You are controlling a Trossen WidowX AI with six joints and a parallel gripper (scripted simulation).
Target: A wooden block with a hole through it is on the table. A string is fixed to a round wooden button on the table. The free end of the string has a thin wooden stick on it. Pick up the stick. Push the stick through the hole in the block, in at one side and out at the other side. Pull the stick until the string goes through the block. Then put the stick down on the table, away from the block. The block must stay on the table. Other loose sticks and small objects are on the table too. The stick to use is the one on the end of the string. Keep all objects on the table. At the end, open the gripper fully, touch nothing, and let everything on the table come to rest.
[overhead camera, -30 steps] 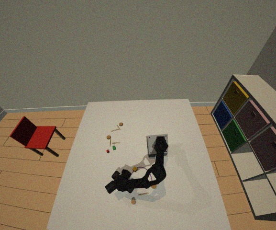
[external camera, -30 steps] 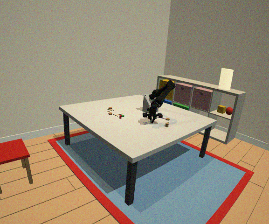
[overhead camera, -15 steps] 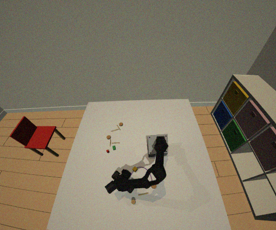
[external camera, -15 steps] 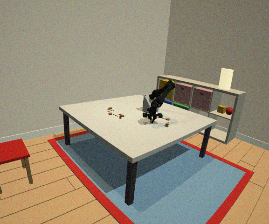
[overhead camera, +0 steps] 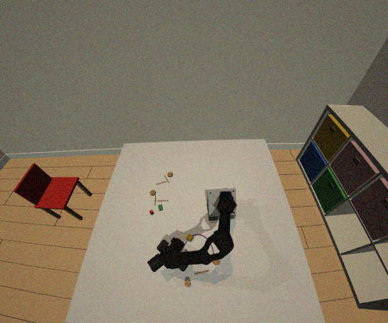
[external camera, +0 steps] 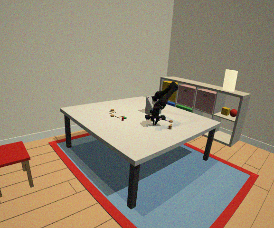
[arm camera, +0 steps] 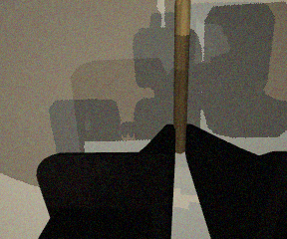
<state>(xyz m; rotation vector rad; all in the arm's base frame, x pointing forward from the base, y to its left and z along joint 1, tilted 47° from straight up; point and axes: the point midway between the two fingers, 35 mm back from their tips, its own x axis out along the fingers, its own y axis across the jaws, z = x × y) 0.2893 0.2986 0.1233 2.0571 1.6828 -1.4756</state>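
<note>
Right, my pincer [external camera: 154, 124] [arm camera: 177, 131] is closed on a thin wooden stick [arm camera: 181, 85], well apart from the round button [overhead camera: 216, 262] [external camera: 170, 121]. From that button, the purple string [overhead camera: 198, 235] curves across the tabletop [overhead camera: 256, 305] [external camera: 122, 137]; another stick [overhead camera: 195, 274] lies near it.

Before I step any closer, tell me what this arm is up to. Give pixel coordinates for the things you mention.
The robot arm's gripper [overhead camera: 155, 263] [external camera: 154, 124] [arm camera: 177, 131] is shut on a thin wooden stick [arm camera: 181, 75], low over the white table [overhead camera: 134, 295] [external camera: 107, 132]. A purple string [overhead camera: 200, 235] curves across the tabletop near a yellow block [overhead camera: 189, 237]. Whether the stick has gone through any hole, I cannot tell.
</note>
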